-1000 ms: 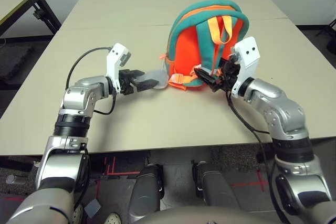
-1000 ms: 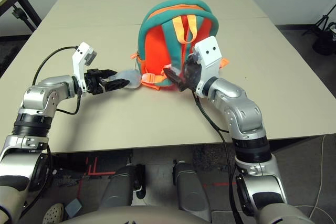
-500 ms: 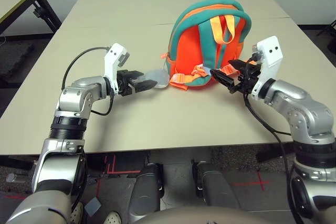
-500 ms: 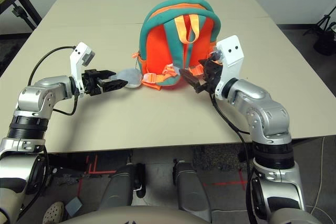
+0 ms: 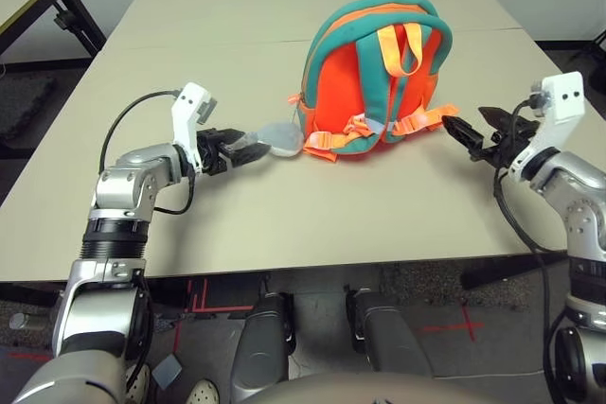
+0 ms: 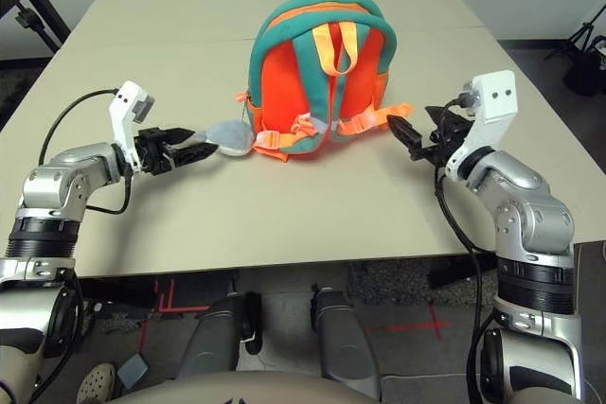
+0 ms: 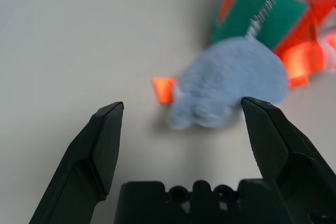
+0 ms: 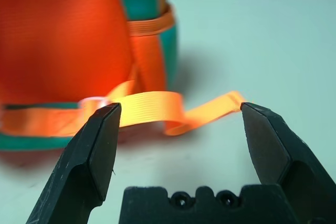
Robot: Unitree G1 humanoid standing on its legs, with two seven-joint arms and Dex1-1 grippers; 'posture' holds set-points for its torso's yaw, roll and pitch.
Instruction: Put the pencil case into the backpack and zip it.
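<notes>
The backpack (image 5: 374, 82) stands upright at the middle of the table, orange with teal edging, its strap side facing me. Its grey plush ball (image 5: 277, 137) lies on the table at its left foot. My left gripper (image 5: 248, 150) is open just left of the ball, whose tip lies between the fingertips in the left wrist view (image 7: 231, 85). My right gripper (image 5: 464, 130) is open to the right of the backpack, pointing at the end of an orange strap (image 8: 173, 111) that lies on the table. The pencil case is out of view.
The beige table (image 5: 284, 224) has its front edge close to my arms and a seam (image 5: 218, 44) running across behind the backpack. A second table with black legs (image 5: 57, 7) stands at the far left.
My right arm has pulled back to the right, away from the backpack, and a strap now lies stretched out on the table. My left gripper has drawn slightly left; the plush ball stayed in place.
</notes>
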